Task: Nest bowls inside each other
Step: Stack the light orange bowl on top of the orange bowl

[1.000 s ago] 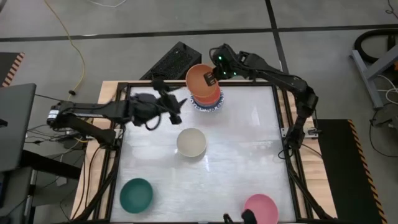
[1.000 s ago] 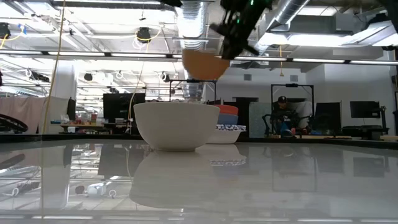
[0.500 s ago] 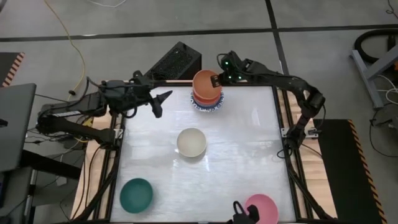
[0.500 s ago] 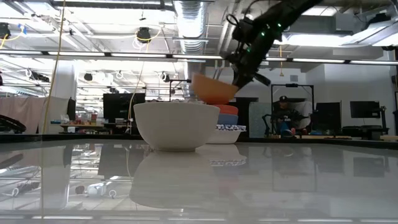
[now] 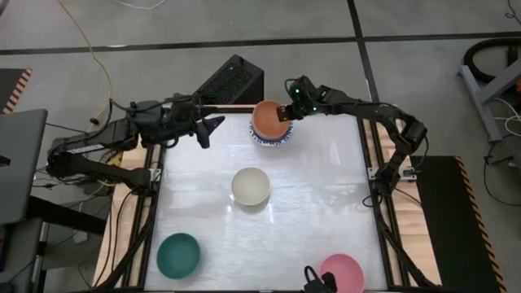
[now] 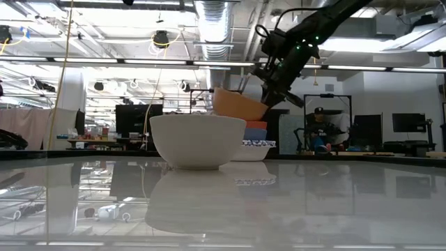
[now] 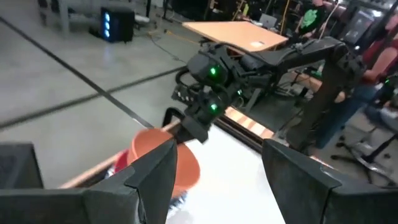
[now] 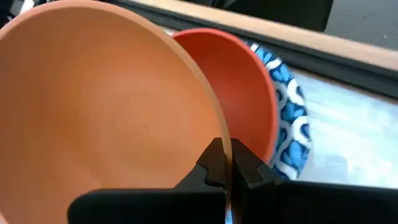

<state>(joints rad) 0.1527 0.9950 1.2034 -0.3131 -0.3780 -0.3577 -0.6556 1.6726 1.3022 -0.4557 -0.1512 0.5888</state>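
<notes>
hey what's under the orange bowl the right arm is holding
A red bowl sits under the orange bowl, in a blue bowl, which sits in a white bowl with a blue patterned rim. The right gripper pinches the orange rim. Anything deeper in the stack is covered.

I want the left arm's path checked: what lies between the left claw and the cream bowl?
In the high view, only bare tabletop lies between the open left claw, at the table's far-left corner, and the cream bowl.
</notes>
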